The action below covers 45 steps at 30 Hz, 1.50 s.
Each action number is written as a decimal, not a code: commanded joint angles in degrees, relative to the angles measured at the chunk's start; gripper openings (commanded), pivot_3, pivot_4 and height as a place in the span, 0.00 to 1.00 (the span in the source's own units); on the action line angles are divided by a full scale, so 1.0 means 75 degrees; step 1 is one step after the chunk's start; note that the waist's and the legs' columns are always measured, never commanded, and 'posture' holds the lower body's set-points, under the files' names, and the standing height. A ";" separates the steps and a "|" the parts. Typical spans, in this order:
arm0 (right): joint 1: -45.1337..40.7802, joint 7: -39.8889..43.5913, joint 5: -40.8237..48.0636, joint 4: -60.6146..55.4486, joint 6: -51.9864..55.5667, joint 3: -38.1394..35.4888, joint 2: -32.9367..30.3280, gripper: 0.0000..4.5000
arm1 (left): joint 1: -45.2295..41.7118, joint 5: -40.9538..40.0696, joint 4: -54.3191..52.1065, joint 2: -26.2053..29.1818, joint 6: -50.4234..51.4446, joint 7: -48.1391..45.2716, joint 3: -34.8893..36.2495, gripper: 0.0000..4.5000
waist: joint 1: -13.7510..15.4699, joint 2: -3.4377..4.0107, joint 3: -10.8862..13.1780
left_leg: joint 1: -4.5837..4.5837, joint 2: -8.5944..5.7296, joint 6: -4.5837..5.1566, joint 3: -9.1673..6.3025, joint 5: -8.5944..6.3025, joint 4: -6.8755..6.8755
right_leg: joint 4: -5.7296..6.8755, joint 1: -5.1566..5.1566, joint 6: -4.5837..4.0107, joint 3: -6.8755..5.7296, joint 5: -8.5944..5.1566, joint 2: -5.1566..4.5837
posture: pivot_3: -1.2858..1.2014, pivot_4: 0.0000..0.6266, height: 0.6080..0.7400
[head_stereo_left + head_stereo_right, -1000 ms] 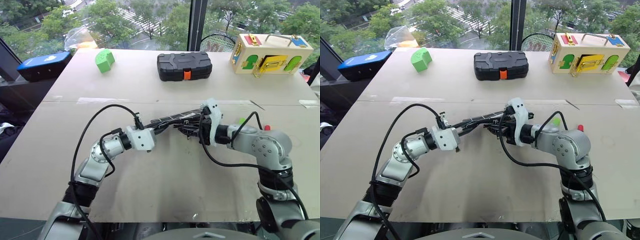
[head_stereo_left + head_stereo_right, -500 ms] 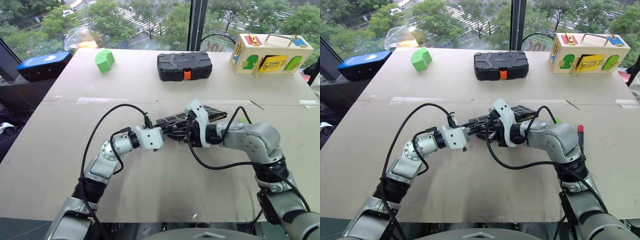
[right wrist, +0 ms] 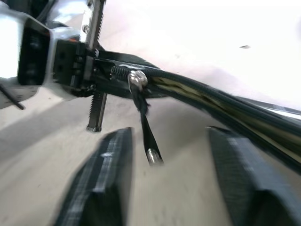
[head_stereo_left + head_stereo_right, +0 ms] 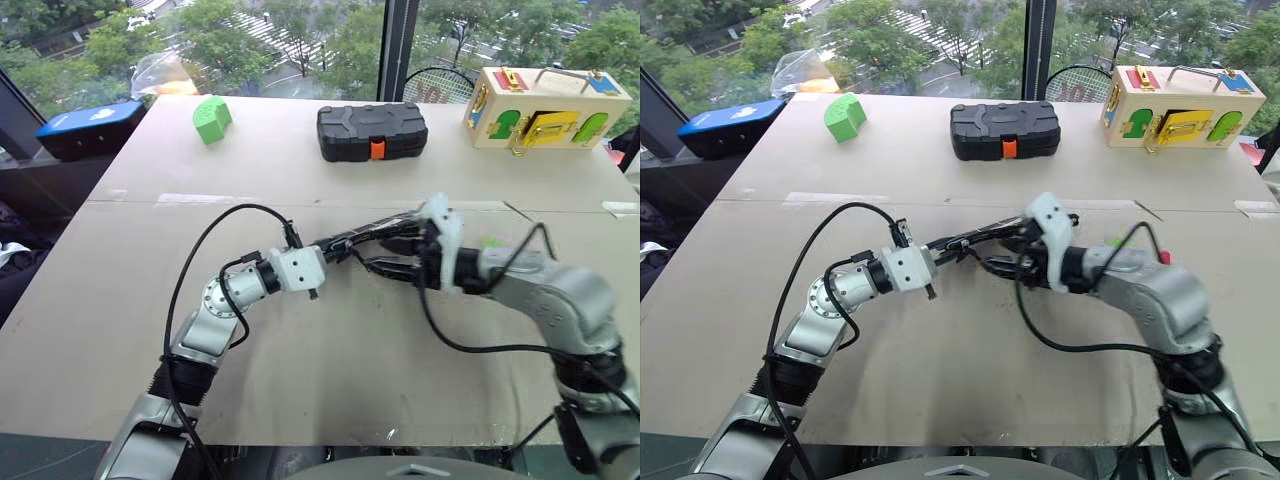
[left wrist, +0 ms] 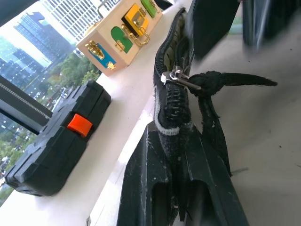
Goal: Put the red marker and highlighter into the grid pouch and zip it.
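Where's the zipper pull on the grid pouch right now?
The zipper pull sits at the grid pouch end clamped by the left end effector, mid-table.

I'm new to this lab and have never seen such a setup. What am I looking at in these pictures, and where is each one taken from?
This is a humanoid robot with two arms, each ending in a two-fingered black gripper. Two pictures come from a camera pair on its head, looking down over a table. The other two come from cameras on its wrists, looking along the fingers.

The left gripper is shut on one end of the grid pouch, holding it above the table. The right gripper has its fingers apart beside the pouch's zipper pull cord, which hangs free between them; the zipper slider sits near the held end.

Farther back lie a black hard case, a green block and a wooden latch box. The highlighter peeks out behind the right arm.
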 commanded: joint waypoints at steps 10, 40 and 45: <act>-0.0240 -0.1815 -0.0364 0.0722 0.0321 -0.0638 0.0633 0.02 | -0.0058 -0.0322 -0.0433 -0.0017 -0.0038 -0.0127 0.0000 0.00 | -0.0038 0.0004 0.0002 | 0.0013 0.0001 0.0015 0.0005 -0.0009 -0.0002 | 0.0021 -0.0002 -0.0001 0.0011 0.0000 0.0010 | 0.52 0.24 1.00; -0.0466 0.1361 -0.7258 0.1568 -0.6638 0.3083 -0.2123 0.99 | -0.0615 -0.0124 0.0599 -0.0103 -0.0391 -0.0467 -0.0054 0.00 | -0.0016 0.0000 0.0014 | 0.0014 0.0005 -0.0015 0.0043 0.0009 0.0017 | 0.0010 -0.0007 0.0016 0.0008 0.0000 0.0019 | 0.52 0.24 1.00; 0.0745 0.1031 -0.5707 -0.0213 -0.3217 0.0847 -0.1202 0.99 | -0.0783 -0.0033 0.0912 -0.0071 -0.0361 -0.0305 0.0022 0.00 | 0.0046 -0.0005 0.0011 | 0.0011 0.0007 -0.0014 0.0026 0.0008 0.0032 | 0.0020 -0.0002 0.0015 0.0012 0.0001 0.0019 | 0.52 0.24 1.00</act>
